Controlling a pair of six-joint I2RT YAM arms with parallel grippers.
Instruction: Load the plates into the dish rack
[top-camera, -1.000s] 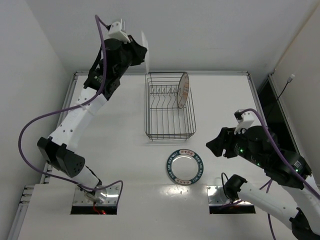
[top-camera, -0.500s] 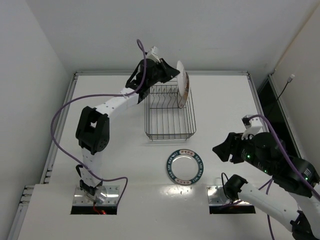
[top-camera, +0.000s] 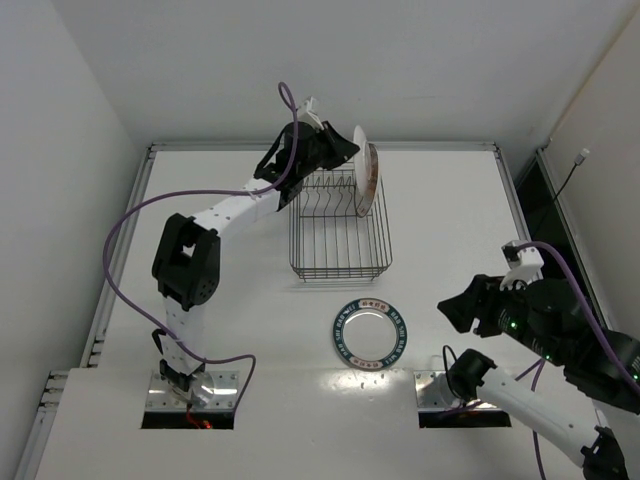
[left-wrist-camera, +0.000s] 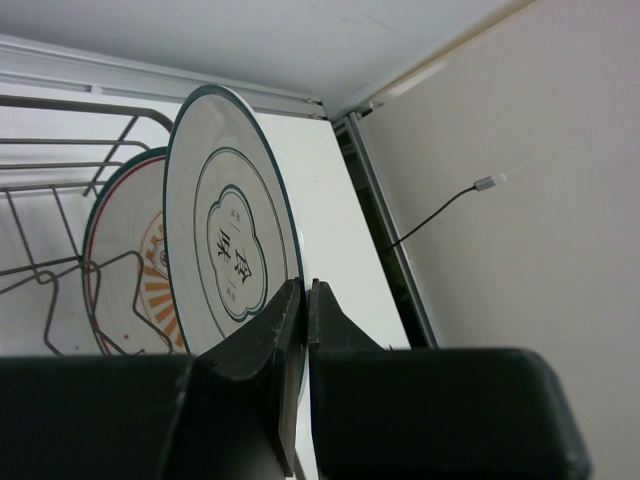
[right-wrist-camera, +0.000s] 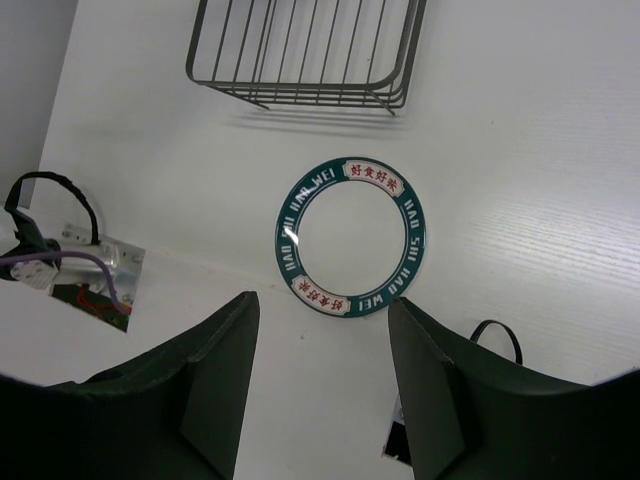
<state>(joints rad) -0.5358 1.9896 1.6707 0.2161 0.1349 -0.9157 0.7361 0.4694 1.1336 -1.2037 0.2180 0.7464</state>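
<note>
While the left gripper (left-wrist-camera: 303, 300) clamps the pale plate (left-wrist-camera: 225, 250) upright at the far end of the rack (top-camera: 340, 250), that plate stands just beside the striped plate (left-wrist-camera: 130, 270), perhaps touching. The right gripper (right-wrist-camera: 322, 305) hangs, jaws apart, to the right of the lettered plate (right-wrist-camera: 350, 236) flat on the table (right-wrist-camera: 520, 200).

An orange-striped plate (left-wrist-camera: 135, 270) stands upright in the wire dish rack (top-camera: 340, 225), a pale dark-rimmed plate (left-wrist-camera: 225, 255) on edge beside it. A green-lettered plate (top-camera: 371, 333) lies flat on the bench (top-camera: 230, 330).
</note>
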